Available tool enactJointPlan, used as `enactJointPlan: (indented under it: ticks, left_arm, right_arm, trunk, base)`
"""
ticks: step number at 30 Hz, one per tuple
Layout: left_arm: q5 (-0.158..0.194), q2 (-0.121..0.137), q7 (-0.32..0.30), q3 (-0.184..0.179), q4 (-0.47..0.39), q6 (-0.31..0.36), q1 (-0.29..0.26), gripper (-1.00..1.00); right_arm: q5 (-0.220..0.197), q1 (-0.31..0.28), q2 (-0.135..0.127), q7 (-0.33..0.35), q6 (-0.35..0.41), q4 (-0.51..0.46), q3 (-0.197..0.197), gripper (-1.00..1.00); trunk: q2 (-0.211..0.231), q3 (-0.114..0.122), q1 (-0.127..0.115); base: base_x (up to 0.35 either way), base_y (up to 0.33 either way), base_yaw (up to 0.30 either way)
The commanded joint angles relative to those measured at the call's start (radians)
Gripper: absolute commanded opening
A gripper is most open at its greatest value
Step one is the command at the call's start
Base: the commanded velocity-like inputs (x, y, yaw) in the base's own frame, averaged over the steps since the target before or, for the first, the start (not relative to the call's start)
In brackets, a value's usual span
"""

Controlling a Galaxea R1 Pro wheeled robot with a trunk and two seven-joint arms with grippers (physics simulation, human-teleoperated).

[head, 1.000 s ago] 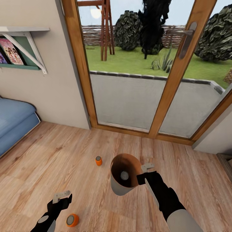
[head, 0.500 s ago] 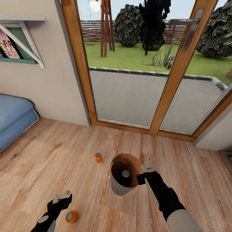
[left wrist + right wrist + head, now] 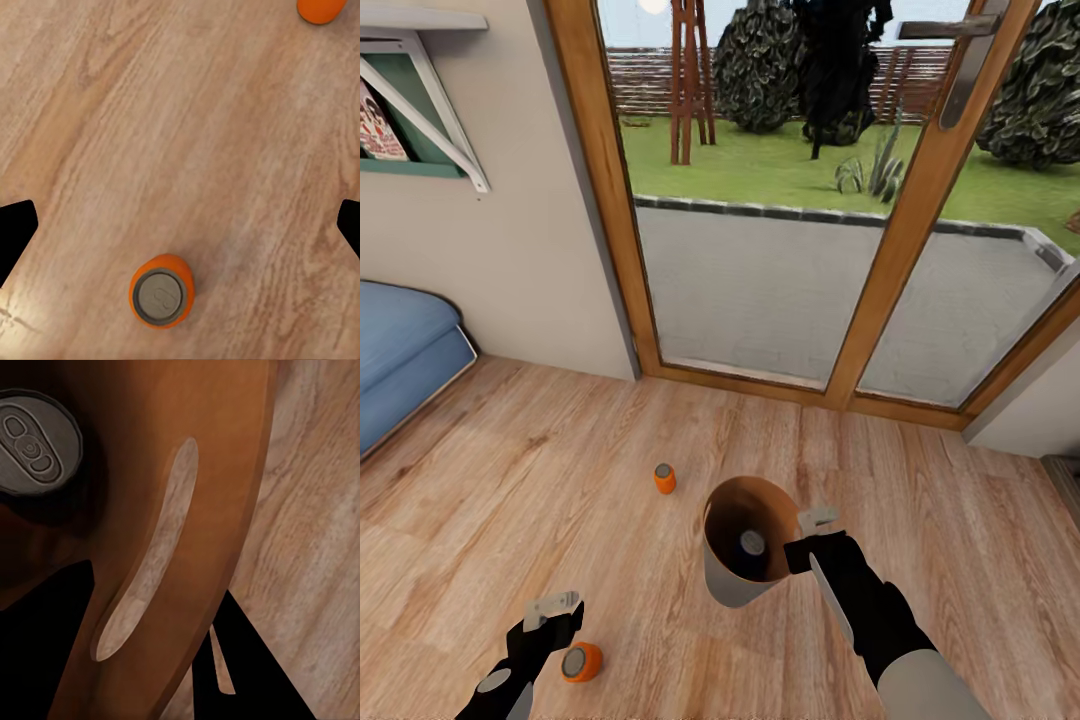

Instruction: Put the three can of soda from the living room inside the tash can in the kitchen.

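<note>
Right end effector grips bin rim; one can, seemingly blue, inside.

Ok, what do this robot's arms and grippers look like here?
Both arms are matte black near the wrists, with pale grey segments toward the elbows. The left gripper and right gripper have short black fingers. No cables or markings visible.

orange can upright, wood floor

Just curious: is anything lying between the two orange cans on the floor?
No. In the head view, only bare wood floor separates the far orange can from the near one.
</note>
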Motion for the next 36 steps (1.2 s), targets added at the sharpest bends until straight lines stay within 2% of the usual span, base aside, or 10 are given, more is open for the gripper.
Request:
enactJointPlan:
  ticks: [1,23,29,34,36]
  left_arm:
    - [0.000,0.000,0.000,0.000,0.000,0.000,0.000,1.00]
    - [-0.001,0.000,0.000,0.000,0.000,0.000,0.000,1.00]
    - [-0.001,0.000,0.000,0.000,0.000,0.000,0.000,1.00]
    - [-0.002,0.001,0.000,0.000,0.000,0.000,0.000,1.00]
    - [-0.002,0.001,0.000,0.001,0.000,0.000,0.000,1.00]
  right_arm:
    - [-0.009,-0.001,0.000,0.009,-0.002,-0.001,0.000,-1.00]
    - [-0.009,0.000,0.000,0.009,-0.002,-0.001,0.000,-1.00]
    - [-0.009,-0.001,0.000,0.009,-0.002,-0.005,0.000,-1.00]
    - [-0.009,-0.001,0.000,0.010,0.001,-0.056,0.000,-1.00]
    - [-0.009,-0.001,0.000,0.010,0.001,-0.065,0.000,-1.00]
  trunk:
    - [-0.007,-0.005,0.004]
    - [-0.161,-0.109,0.088]
    - [-0.161,-0.113,0.088]
    - [-0.161,-0.113,0.088]
    - [-0.175,-0.120,0.096]
  base:
    - [0.000,0.000,0.000]
    - [0.000,0.000,0.000]
    - [0.000,0.000,0.000]
    - [0.000,0.000,0.000]
    - [0.000,0.000,0.000]
